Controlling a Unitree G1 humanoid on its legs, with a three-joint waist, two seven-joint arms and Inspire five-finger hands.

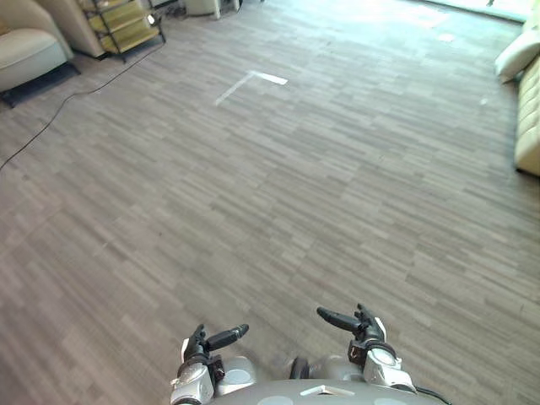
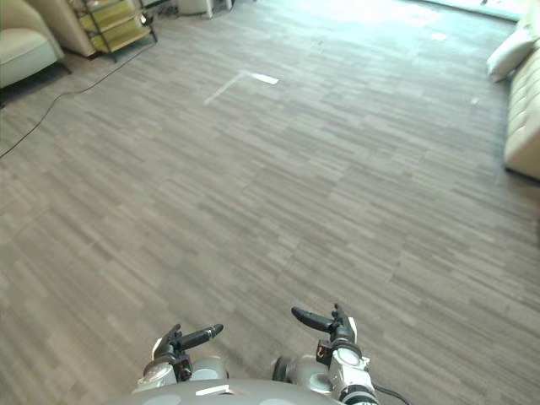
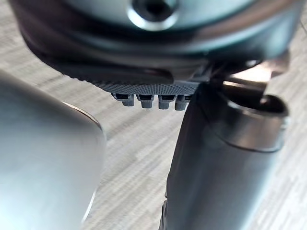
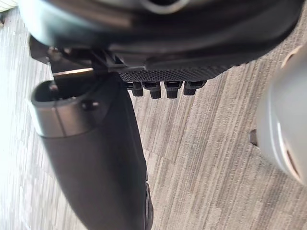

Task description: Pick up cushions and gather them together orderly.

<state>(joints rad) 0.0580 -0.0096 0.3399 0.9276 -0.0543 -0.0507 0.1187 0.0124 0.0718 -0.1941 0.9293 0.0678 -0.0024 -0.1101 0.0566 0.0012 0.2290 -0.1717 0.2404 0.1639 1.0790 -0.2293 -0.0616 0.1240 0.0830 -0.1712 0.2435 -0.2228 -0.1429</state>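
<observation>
A white cushion [image 1: 516, 57] leans on the arm of a cream sofa [image 1: 530, 110] at the far right edge, also seen as the cushion [image 2: 509, 52] in the right eye view. Both hands hang low by my body, far from it. My left hand [image 1: 221, 339] and my right hand [image 1: 342, 321] each hold nothing. In the left wrist view the left hand [image 3: 216, 167] shows its thumb out and its fingers [image 3: 146, 100] straight over bare floor. The right hand [image 4: 96, 158] looks the same, with straight fingers [image 4: 163, 89].
Grey wood-plank floor stretches ahead. A beige armchair [image 1: 25, 51] and a metal shelf rack [image 1: 126, 24] stand at the far left, with a thin black cable [image 1: 67, 97] running across the floor from them. A white tape mark [image 1: 253, 82] lies further out.
</observation>
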